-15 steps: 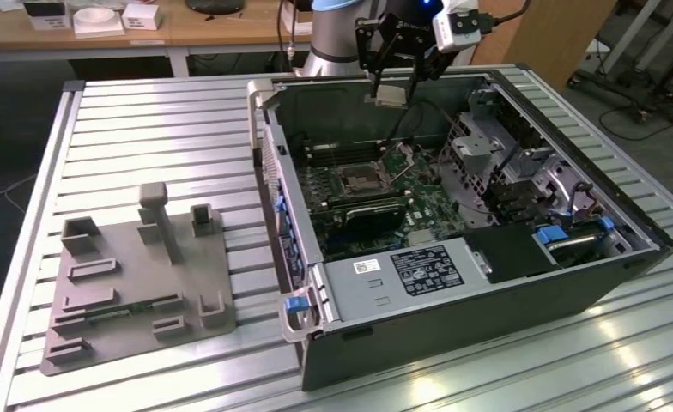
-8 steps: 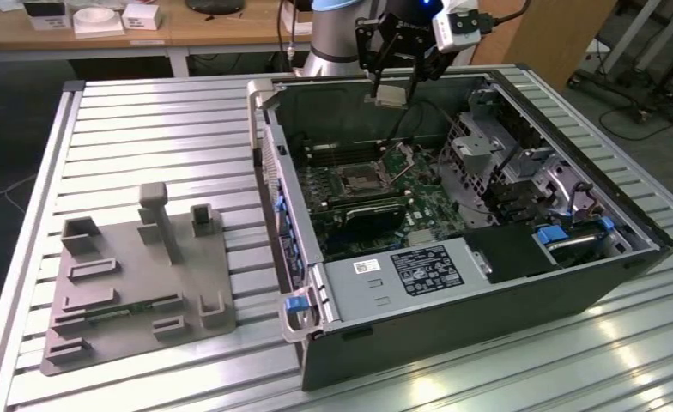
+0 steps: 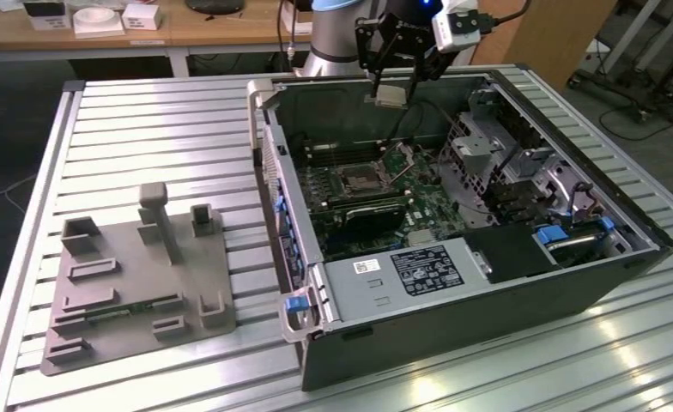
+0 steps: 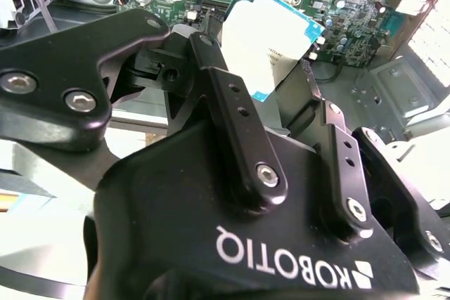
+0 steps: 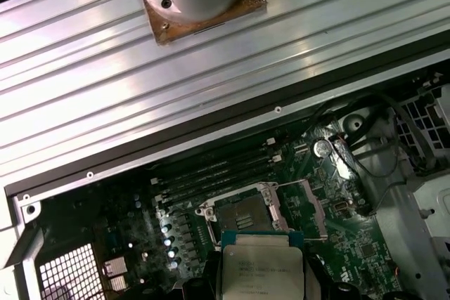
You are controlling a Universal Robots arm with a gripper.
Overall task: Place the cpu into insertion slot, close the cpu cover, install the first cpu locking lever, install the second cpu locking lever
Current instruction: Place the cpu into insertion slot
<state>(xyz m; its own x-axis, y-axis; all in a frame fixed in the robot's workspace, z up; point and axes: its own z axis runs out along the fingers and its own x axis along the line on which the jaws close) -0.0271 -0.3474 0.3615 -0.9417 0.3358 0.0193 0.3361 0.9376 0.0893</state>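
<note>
Black metal fingers (image 4: 235,114) of the gripper (image 3: 397,86) are clamped on the small flat square silvery cpu (image 4: 271,40), holding it up over the open dark computer case (image 3: 463,326). The square silver-rimmed insertion slot (image 5: 242,218) lies lower down, uncovered.

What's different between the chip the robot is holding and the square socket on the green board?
The cpu has a pale silvery top; the insertion slot is dark-centred with a metal rim. The cpu hangs in the gripper over the case; the insertion slot sits on the board, unfilled. Both are square.
</note>
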